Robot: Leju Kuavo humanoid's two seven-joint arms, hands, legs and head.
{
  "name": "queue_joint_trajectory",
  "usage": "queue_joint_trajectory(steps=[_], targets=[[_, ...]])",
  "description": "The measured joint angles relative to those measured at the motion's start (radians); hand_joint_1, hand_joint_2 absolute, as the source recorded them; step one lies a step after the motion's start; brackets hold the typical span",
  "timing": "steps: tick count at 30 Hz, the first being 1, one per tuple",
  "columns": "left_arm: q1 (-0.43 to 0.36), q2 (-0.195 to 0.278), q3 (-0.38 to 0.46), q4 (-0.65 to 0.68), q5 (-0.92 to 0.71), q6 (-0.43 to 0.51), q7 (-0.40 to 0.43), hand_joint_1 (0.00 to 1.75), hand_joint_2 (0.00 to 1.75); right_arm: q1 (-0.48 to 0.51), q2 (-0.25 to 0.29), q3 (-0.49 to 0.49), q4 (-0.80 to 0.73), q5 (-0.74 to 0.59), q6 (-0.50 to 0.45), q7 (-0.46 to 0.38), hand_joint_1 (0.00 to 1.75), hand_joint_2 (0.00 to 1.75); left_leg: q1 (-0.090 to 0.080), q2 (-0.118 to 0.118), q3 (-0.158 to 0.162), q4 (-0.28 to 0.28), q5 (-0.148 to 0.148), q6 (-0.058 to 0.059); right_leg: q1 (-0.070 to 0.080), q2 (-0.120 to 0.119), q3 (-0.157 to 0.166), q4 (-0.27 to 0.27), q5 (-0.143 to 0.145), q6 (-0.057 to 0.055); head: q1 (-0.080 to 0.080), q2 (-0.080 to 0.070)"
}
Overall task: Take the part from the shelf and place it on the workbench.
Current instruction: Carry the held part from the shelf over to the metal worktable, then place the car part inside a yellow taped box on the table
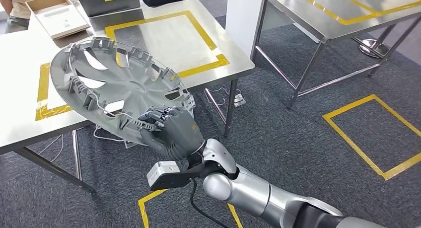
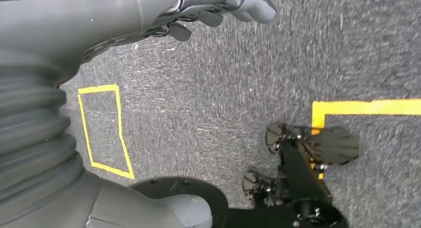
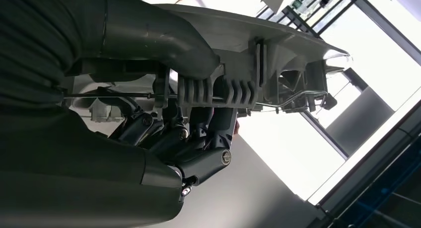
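One hand, my right hand (image 1: 171, 131), is gripping the grey wheel cover (image 1: 116, 84) by its near rim, holding it tilted over the workbench (image 1: 20, 123) edge. With so narrow a hold, I am risking it twisting loose or catching the bench edge.

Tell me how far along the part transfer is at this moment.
Done: the part, a grey wheel cover, is off the shelf and gripped at its rim by the right hand. In hand: it is held tilted over the near edge of the steel workbench, partly above a yellow-taped square. Left: lowering it flat onto the bench and letting go. The left hand hangs above the carpet with nothing in it.
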Motion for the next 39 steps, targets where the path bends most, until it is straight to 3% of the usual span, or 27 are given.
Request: queue_joint_trajectory(steps=[1, 3, 5, 6, 7, 9, 10, 11, 13, 14, 16, 18, 20, 21, 22, 25, 26, 27, 29, 31, 32, 34, 35, 36, 37, 39], targets=[[-0.001, 0.000, 0.000, 0.000, 0.000, 0.000, 0.000, 0.00, 1.75, 0.000, 0.000, 0.000, 0.000, 0.000, 0.000, 0.000, 1.75, 1.75, 0.002, -0.001, 0.010, -0.002, -0.007, 0.005, -0.002, -0.001, -0.039, 0.058, -0.006, 0.004, 0.002, 0.000], [-0.003, 0.001, 0.000, -0.001, -0.001, 0.000, 0.000, 0.00, 1.75, 0.000, 0.000, 0.000, 0.000, 0.000, 0.000, 0.000, 1.75, 1.75, 0.003, -0.003, 0.029, -0.003, -0.027, 0.009, -0.004, -0.002, -0.126, 0.164, -0.051, 0.014, 0.006, 0.000], [-0.002, 0.000, 0.000, 0.000, -0.001, 0.000, 0.000, 0.00, 1.75, 0.001, 0.000, 0.000, 0.000, 0.000, 0.001, 0.000, 1.75, 1.75, 0.003, -0.006, 0.056, -0.003, -0.050, 0.007, -0.006, -0.003, -0.176, 0.186, -0.092, 0.019, 0.007, 0.000], [-0.001, 0.000, 0.000, 0.000, -0.001, 0.000, 0.001, 0.00, 1.75, 0.001, 0.000, 0.000, 0.000, 0.000, 0.001, 0.000, 1.75, 1.75, 0.003, -0.008, 0.073, -0.003, -0.063, 0.005, -0.007, -0.003, -0.180, 0.156, -0.084, 0.020, 0.008, 0.000], [0.000, -0.001, 0.000, 0.000, -0.001, 0.000, 0.001, 0.00, 1.75, 0.001, 0.000, 0.000, 0.000, 0.000, 0.001, 0.000, 1.75, 1.75, 0.003, -0.009, 0.090, -0.002, -0.077, 0.003, -0.007, -0.004, -0.173, 0.101, -0.048, 0.019, 0.009, 0.000], [0.000, -0.003, 0.000, 0.001, -0.001, 0.000, 0.000, 0.00, 1.75, 0.001, 0.000, 0.000, 0.001, 0.000, 0.001, 0.001, 1.75, 1.75, 0.001, -0.011, 0.116, 0.000, -0.104, -0.005, -0.006, -0.007, -0.151, -0.024, 0.070, 0.012, 0.008, 0.000], [-0.001, -0.002, 0.000, 0.001, -0.001, 0.000, 0.000, 0.00, 1.75, 0.002, 0.000, 0.000, 0.001, 0.000, 0.000, 0.000, 1.75, 1.75, -0.001, -0.011, 0.121, 0.000, -0.116, -0.010, -0.004, -0.008, -0.143, -0.062, 0.114, 0.007, 0.006, 0.000], [-0.002, -0.002, 0.000, 0.001, -0.001, 0.000, 0.000, 0.00, 1.75, 0.002, 0.000, 0.000, 0.002, 0.000, 0.000, 0.000, 1.75, 1.75, -0.003, -0.012, 0.127, 0.001, -0.123, -0.017, -0.003, -0.007, -0.139, -0.081, 0.136, 0.000, 0.004, 0.000], [-0.004, -0.001, 0.000, 0.000, -0.001, 0.000, 0.002, 0.00, 1.75, 0.000, 0.000, -0.001, 0.001, -0.001, 0.000, 0.000, 1.75, 1.75, -0.004, -0.011, 0.133, 0.011, -0.125, -0.029, -0.003, -0.004, -0.125, -0.085, 0.126, -0.016, 0.003, 0.000], [-0.004, 0.000, 0.000, 0.000, -0.001, 0.000, 0.002, 0.00, 1.75, 0.000, 0.000, -0.001, 0.001, -0.002, 0.000, 0.000, 1.75, 1.75, -0.003, -0.010, 0.129, 0.033, -0.121, -0.035, -0.004, -0.004, -0.115, -0.088, 0.119, -0.024, 0.002, 0.000], [-0.006, 0.000, 0.000, 0.000, -0.001, 0.000, 0.002, 0.00, 1.75, -0.001, 0.000, -0.001, 0.001, -0.005, 0.001, 0.000, 1.75, 1.75, -0.001, -0.005, 0.078, 0.123, -0.128, -0.043, -0.007, -0.004, -0.090, -0.090, 0.103, -0.033, 0.000, 0.000], [-0.005, -0.001, 0.000, 0.000, -0.001, 0.000, 0.002, 0.00, 1.75, -0.001, 0.000, -0.001, 0.002, -0.007, 0.001, 0.000, 1.75, 1.75, 0.003, -0.002, -0.003, 0.235, -0.174, -0.051, -0.007, -0.005, -0.068, -0.090, 0.082, -0.037, -0.002, 0.000], [0.000, -0.001, 0.001, 0.000, -0.001, 0.000, 0.002, 0.00, 1.75, -0.001, 0.000, -0.001, 0.004, -0.010, 0.001, -0.001, 1.75, 1.75, 0.005, -0.001, -0.061, 0.281, -0.224, -0.055, -0.007, -0.002, -0.040, -0.090, 0.059, -0.036, -0.002, 0.000], [0.001, -0.001, 0.001, 0.000, -0.001, 0.000, 0.002, 0.00, 1.75, -0.001, 0.000, -0.001, 0.005, -0.012, 0.001, -0.001, 1.75, 1.75, 0.006, 0.000, -0.071, 0.262, -0.222, -0.055, -0.007, -0.001, -0.024, -0.090, 0.046, -0.035, -0.002, 0.000], [0.002, 0.000, 0.001, 0.000, -0.001, 0.000, 0.001, 0.00, 1.75, -0.001, 0.000, -0.001, 0.007, -0.014, 0.001, -0.001, 1.75, 1.75, 0.007, 0.001, -0.070, 0.218, -0.194, -0.054, -0.007, 0.000, -0.005, -0.090, 0.032, -0.033, -0.002, 0.000], [0.004, 0.000, 0.002, 0.001, -0.001, 0.000, 0.000, 0.00, 1.75, -0.002, 0.000, 0.000, 0.010, -0.015, 0.002, -0.002, 1.75, 1.75, 0.006, 0.005, -0.042, 0.055, -0.039, -0.042, -0.004, 0.000, 0.046, -0.088, -0.011, -0.021, -0.005, 0.000], [0.005, 0.000, 0.003, 0.002, -0.001, 0.000, 0.000, 0.00, 1.75, -0.005, 0.000, 0.001, 0.012, -0.016, 0.002, -0.003, 1.75, 1.75, 0.005, 0.005, -0.035, 0.032, -0.009, -0.036, -0.002, 0.000, 0.057, -0.086, -0.022, -0.014, -0.006, 0.000], [0.006, 0.000, 0.004, 0.002, -0.001, 0.000, 0.000, 0.00, 1.75, -0.009, 0.000, 0.001, 0.013, -0.017, 0.002, -0.002, 1.75, 1.75, 0.005, 0.006, -0.030, 0.027, 0.001, -0.030, 0.000, 0.001, 0.064, -0.084, -0.029, -0.008, -0.006, 0.000], [0.005, -0.001, 0.005, 0.002, -0.001, 0.000, 0.000, 0.00, 1.75, -0.016, 0.000, 0.001, 0.014, -0.020, 0.003, 0.001, 1.75, 1.75, 0.006, 0.005, -0.017, 0.026, -0.002, -0.017, 0.000, 0.000, 0.055, -0.057, -0.023, 0.004, -0.003, 0.000], [0.003, -0.001, 0.005, 0.002, -0.003, 0.000, 0.001, 0.00, 1.75, -0.022, 0.000, 0.000, 0.016, -0.022, 0.006, 0.005, 1.75, 1.75, 0.008, 0.003, -0.006, 0.023, -0.011, -0.004, -0.002, -0.002, -0.004, 0.033, -0.014, 0.012, 0.001, 0.000], [0.002, -0.001, 0.005, 0.001, -0.005, 0.000, 0.002, 0.00, 1.75, -0.024, 0.000, 0.000, 0.019, -0.024, 0.008, 0.009, 1.75, 1.75, 0.008, 0.002, -0.001, 0.022, -0.018, 0.001, -0.003, -0.004, -0.049, 0.095, -0.025, 0.015, 0.004, 0.000], [0.001, 0.000, 0.005, 0.001, -0.010, -0.001, 0.003, 0.00, 1.75, -0.034, 0.000, -0.004, 0.035, -0.031, 0.015, 0.017, 1.75, 1.75, 0.006, 0.000, 0.011, 0.022, -0.032, 0.006, -0.003, -0.004, -0.135, 0.190, -0.077, 0.020, 0.007, 0.000], [0.000, 0.000, 0.005, 0.000, -0.011, -0.003, 0.004, 0.00, 1.75, -0.041, 0.000, -0.007, 0.051, -0.035, 0.019, 0.021, 1.75, 1.75, 0.006, -0.002, 0.021, 0.022, -0.041, 0.007, -0.003, -0.004, -0.163, 0.206, -0.098, 0.020, 0.008, 0.000], [-0.001, -0.001, 0.005, 0.000, -0.012, -0.005, 0.005, 0.00, 1.75, -0.050, 0.001, -0.010, 0.069, -0.039, 0.023, 0.023, 1.75, 1.75, 0.005, -0.004, 0.032, 0.022, -0.050, 0.006, -0.003, -0.004, -0.176, 0.194, -0.100, 0.019, 0.008, 0.000], [-0.001, -0.001, 0.005, 0.000, -0.013, -0.007, 0.004, 0.00, 1.75, -0.061, 0.002, -0.015, 0.092, -0.043, 0.028, 0.025, 1.75, 1.75, 0.005, -0.006, 0.046, 0.022, -0.060, 0.005, -0.002, -0.004, -0.176, 0.152, -0.075, 0.015, 0.009, 0.000], [-0.004, -0.003, 0.005, 0.001, -0.017, -0.013, 0.000, 0.00, 1.75, -0.092, 0.004, -0.027, 0.147, -0.053, 0.035, 0.028, 1.75, 1.75, 0.003, -0.009, 0.066, 0.024, -0.077, -0.001, 0.002, -0.005, -0.154, 0.022, 0.038, 0.001, 0.010, 0.000]])
